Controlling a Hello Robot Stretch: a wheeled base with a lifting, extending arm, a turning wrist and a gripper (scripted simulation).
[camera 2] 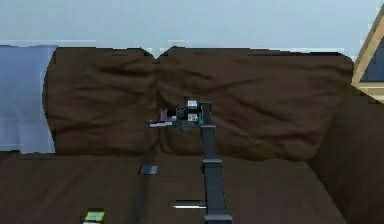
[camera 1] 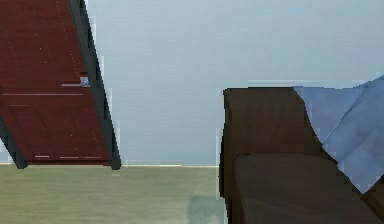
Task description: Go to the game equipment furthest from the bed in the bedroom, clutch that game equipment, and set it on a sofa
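A dark brown sofa (camera 2: 270, 100) spans the arm side view, and its end shows at the forward view's right (camera 1: 270, 130). My arm (camera 2: 210, 165) rises over the seat, with the gripper (camera 2: 160, 124) in front of the back cushions. I cannot tell whether it holds anything. On the seat lie a small dark flat thing (camera 2: 148, 170) and, near the bottom edge, a small green and yellow thing (camera 2: 95, 214).
A pale blue cloth (camera 2: 22, 95) drapes over the sofa's left part, seen too in the forward view (camera 1: 350, 125). A red-brown door (camera 1: 55, 85) stands against the grey wall at the forward view's left. Wooden floor (camera 1: 100, 195) lies ahead.
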